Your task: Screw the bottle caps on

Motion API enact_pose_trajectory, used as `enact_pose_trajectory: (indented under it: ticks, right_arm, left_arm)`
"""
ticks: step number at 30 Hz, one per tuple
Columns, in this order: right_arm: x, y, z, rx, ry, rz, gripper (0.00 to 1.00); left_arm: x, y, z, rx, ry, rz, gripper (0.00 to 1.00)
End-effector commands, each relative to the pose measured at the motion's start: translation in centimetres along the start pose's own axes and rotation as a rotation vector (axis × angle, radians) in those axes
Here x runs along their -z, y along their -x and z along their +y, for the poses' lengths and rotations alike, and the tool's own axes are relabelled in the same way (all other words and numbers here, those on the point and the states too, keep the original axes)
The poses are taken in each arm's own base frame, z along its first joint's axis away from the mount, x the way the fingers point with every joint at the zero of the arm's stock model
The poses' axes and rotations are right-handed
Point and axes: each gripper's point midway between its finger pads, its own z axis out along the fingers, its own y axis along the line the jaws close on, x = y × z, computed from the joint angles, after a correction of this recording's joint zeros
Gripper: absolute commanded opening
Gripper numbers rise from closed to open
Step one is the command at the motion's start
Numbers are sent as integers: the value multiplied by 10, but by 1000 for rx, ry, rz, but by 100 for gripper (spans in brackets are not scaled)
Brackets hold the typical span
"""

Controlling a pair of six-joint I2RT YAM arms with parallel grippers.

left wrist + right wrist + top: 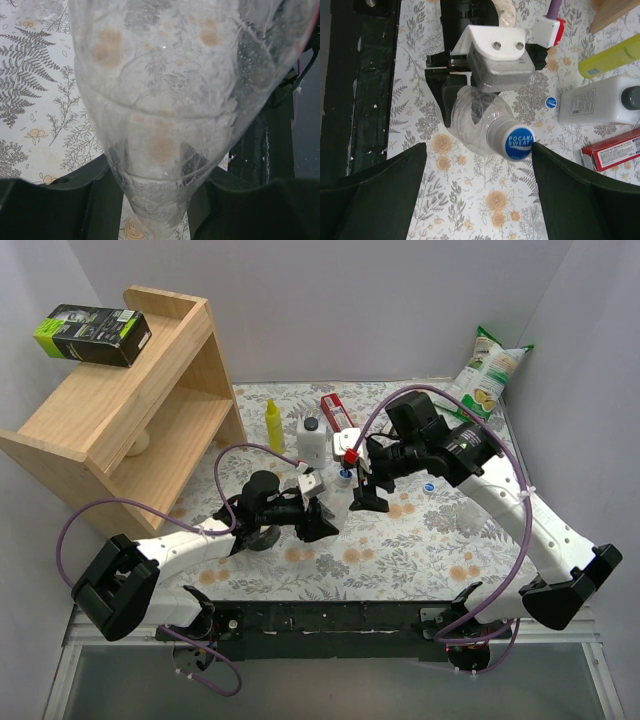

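Across the flowered table, with the wooden shelf at its far left, my two arms met near the middle. My left gripper was clamped shut on the body of a clear bottle, holding it tilted; from the left wrist the bottle filled nearly the whole view between my fingers. My right gripper stood wide and held nothing, one finger to each side of the bottle's top, the right one so near that I could not tell whether it touched. Beyond lay a white bottle, a yellow bottle and a red box. A blue cap sat on the clear bottle's neck, though I could not tell how far down the thread it was. A second blue cap lay loose on the cloth, just beside the white bottle. I judged the step to be tightening the seated cap: the right fingers would need to close squarely on its rim and twist, the left holding the bottle firm.
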Motion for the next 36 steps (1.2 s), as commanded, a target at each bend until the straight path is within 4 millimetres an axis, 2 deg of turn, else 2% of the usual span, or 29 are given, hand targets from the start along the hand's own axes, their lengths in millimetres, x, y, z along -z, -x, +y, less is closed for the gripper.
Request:
enact_pose_trajectory:
  ticks: [1, 7, 12, 17, 22, 28, 36]
  right_arm:
    - [6, -9, 21, -31, 33, 16, 91]
    - [14, -12, 26, -36, 31, 47, 89]
    - [22, 2, 0, -4, -107, 23, 92]
    - [9, 9, -14, -5, -98, -4, 92]
    - [-4, 10, -3, -20, -11, -33, 92]
    - [1, 8, 14, -10, 34, -33, 91]
    - [5, -17, 31, -36, 54, 38, 91]
  left_arm:
    - [1, 16, 6, -14, 37, -59, 0]
    - [1, 17, 9, -16, 51, -61, 0]
    - [0, 8, -2, -89, -33, -19, 0]
    - [-2, 5, -6, -130, -71, 12, 0]
    - [-2, 11, -5, -107, -54, 0, 0]
    - [-3, 14, 2, -34, -1, -26, 0]
    - [-1, 19, 9, 15, 37, -61, 0]
